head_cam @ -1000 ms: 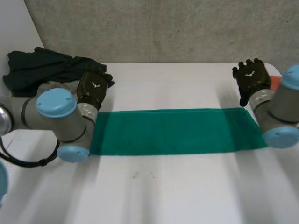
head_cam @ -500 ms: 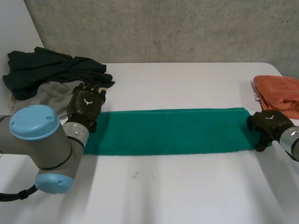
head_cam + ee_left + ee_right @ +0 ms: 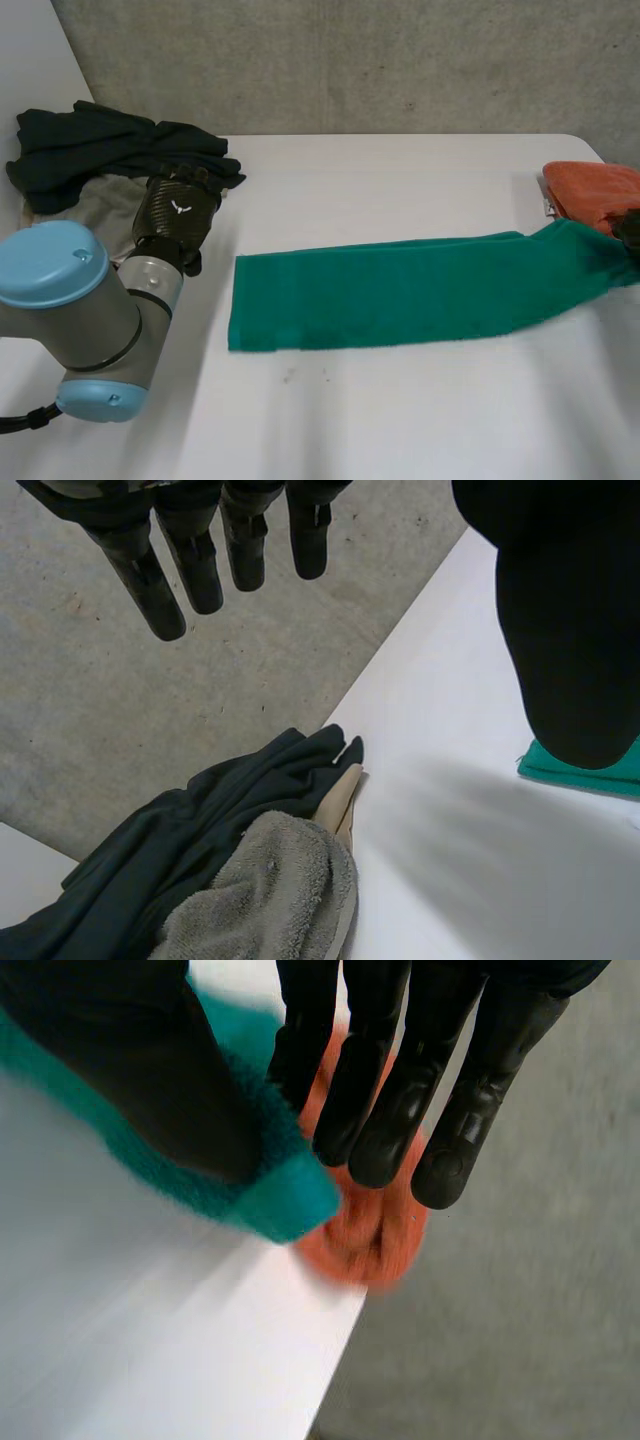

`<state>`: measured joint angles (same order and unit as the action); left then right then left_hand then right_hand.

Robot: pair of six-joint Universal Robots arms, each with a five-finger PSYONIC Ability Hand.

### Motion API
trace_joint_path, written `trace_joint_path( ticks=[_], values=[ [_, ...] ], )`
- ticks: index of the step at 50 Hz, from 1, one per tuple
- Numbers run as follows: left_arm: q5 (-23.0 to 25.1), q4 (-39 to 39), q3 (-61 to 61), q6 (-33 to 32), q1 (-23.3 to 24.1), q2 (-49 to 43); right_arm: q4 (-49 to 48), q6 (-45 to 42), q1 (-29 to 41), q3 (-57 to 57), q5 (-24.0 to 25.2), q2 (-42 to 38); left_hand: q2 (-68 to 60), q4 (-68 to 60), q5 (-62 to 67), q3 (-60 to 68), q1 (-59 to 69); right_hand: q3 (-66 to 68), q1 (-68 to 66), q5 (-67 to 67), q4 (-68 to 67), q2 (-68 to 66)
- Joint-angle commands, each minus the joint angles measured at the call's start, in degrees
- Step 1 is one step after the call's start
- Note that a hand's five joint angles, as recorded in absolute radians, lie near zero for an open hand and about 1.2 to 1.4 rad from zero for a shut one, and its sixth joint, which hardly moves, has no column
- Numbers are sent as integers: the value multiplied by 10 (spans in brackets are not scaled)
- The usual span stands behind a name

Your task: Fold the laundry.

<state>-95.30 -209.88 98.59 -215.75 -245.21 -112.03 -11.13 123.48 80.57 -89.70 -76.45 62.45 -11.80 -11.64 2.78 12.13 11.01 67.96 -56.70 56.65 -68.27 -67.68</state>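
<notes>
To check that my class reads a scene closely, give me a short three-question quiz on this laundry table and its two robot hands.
1. True or false: the left hand grips the green towel.
2. Which cloth lies beside the right hand? A black, B orange, C grey.
3. Fill in: the dark garment lies partly on a ___ towel.
Key: 1 false, its fingers are straight and hold nothing. 2 B, the orange cloth. 3 grey, the grey towel.
</notes>
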Motion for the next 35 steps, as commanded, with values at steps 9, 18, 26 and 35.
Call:
trace_joint_path(
  ticks=[9, 18, 26, 35],
  values=[
    [-4, 2, 28, 60, -22, 67, -117, 88, 431, 40, 100, -7, 18, 16, -28, -21, -10, 120, -233, 134, -117, -123],
    [0, 6, 49, 78, -21, 70, -134, 85, 562, 102, 131, -145, 18, 16, -28, -21, -10, 120, -233, 134, -117, -123],
    [1, 5, 47, 78, -15, 63, -124, 147, 550, 87, 74, -109, 18, 16, -28, -21, -10, -580, 467, -566, 583, 577],
    [7, 1, 22, 79, 55, 45, -53, 388, 401, 3, 6, -1, 18, 16, -28, -21, -10, -580, 467, -566, 583, 577]
  ],
)
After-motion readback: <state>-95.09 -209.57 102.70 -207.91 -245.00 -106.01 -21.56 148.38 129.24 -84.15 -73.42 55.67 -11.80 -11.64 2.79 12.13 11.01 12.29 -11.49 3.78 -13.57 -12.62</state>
